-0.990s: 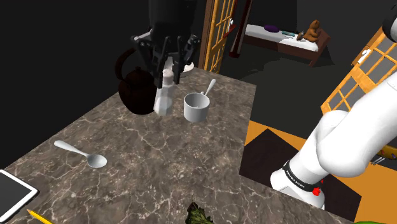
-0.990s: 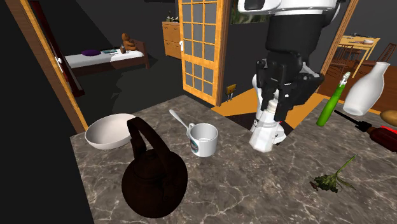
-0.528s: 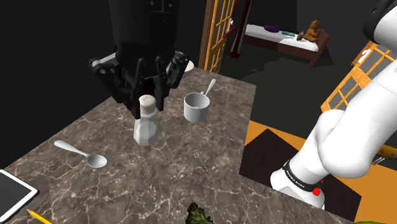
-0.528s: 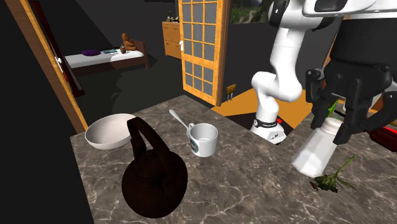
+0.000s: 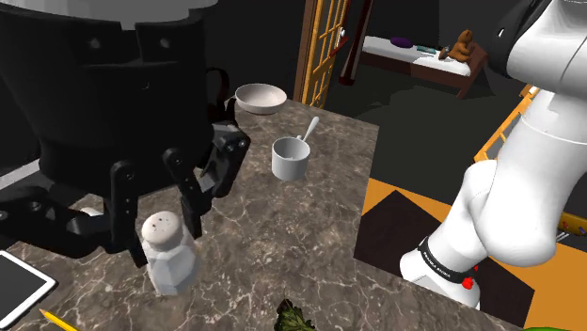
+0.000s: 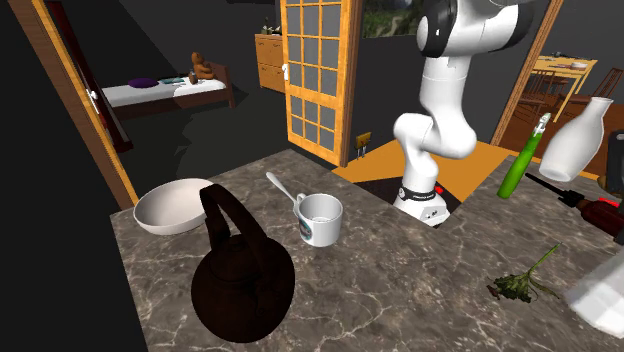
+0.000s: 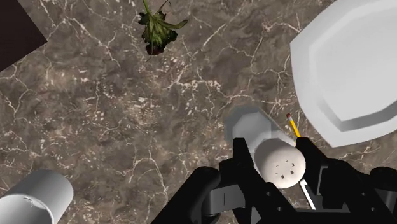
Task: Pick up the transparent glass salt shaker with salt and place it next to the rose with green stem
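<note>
Shoulder view: gripper (image 5: 153, 218) looms close to the camera, jaws clamped on the salt shaker (image 5: 169, 259) at its perforated cap. The clear-sided body hangs below the fingers, roughly upright. High grip probably chosen so the base stays free for setting down and the salt stays in. Shaker sits over the near end of the marble counter (image 5: 310, 226), with the rose (image 5: 293, 318) poking in at the bottom edge to the view's right of it. A flat white slab (image 5: 17, 282) and a pencil (image 5: 56, 322) lie to the view's left. The mug (image 5: 290, 160) and bowl (image 5: 261, 97) are well apart, farther up the counter. Second exterior view: the shaker's lower body enters at the right edge, near the rose's leafy head. It looks to be above the stone rather than resting on it, though I cannot be sure. The dark kettle (image 6: 240, 285) stands well off at the view's left, out of the way. Wrist view: both black fingers (image 7: 242, 159) press the cap's two sides, and the shaker's base shows beyond the cap over bare marble. The pencil lies just beside the base, and the rose is some way off across open counter. Judgement: carry nearly done and release not yet due. The drop spot should favour the rose side and avoid the pencil, since a base landing on it could tip.
</note>
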Motion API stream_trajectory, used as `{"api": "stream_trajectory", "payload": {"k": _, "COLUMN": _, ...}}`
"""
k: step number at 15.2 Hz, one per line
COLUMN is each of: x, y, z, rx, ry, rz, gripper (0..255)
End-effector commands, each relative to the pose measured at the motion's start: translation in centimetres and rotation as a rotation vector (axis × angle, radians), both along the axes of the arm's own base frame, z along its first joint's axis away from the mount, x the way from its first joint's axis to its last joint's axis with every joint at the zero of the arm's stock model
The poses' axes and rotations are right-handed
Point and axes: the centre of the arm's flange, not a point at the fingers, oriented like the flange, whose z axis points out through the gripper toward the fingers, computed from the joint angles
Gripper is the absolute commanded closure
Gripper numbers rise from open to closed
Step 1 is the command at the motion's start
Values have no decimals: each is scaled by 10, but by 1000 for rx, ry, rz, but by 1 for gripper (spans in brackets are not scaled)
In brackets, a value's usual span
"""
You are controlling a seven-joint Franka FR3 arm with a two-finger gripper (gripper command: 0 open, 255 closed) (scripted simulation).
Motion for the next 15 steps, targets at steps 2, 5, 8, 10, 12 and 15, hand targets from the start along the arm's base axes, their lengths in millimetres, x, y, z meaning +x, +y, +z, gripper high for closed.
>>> {"api": "stream_trajectory", "payload": {"k": 2, "x": -25, "y": 30, "z": 0, "rx": 0, "ry": 0, "rz": -3, "gripper": 255}}
{"api": "stream_trajectory", "payload": {"k": 5, "x": -50, "y": 60, "z": 0, "rx": 0, "ry": 0, "rz": -3, "gripper": 255}}
{"api": "stream_trajectory", "payload": {"k": 8, "x": -56, "y": 68, "z": -10, "rx": 0, "ry": 0, "rz": -3, "gripper": 255}}
{"api": "stream_trajectory", "payload": {"k": 10, "x": -56, "y": 68, "z": -21, "rx": 0, "ry": 0, "rz": -3, "gripper": 255}}
{"api": "stream_trajectory", "payload": {"k": 12, "x": -56, "y": 68, "z": -32, "rx": 0, "ry": 0, "rz": -3, "gripper": 255}}
{"api": "stream_trajectory", "payload": {"k": 15, "x": -56, "y": 68, "z": -47, "rx": 0, "ry": 0, "rz": -3, "gripper": 255}}
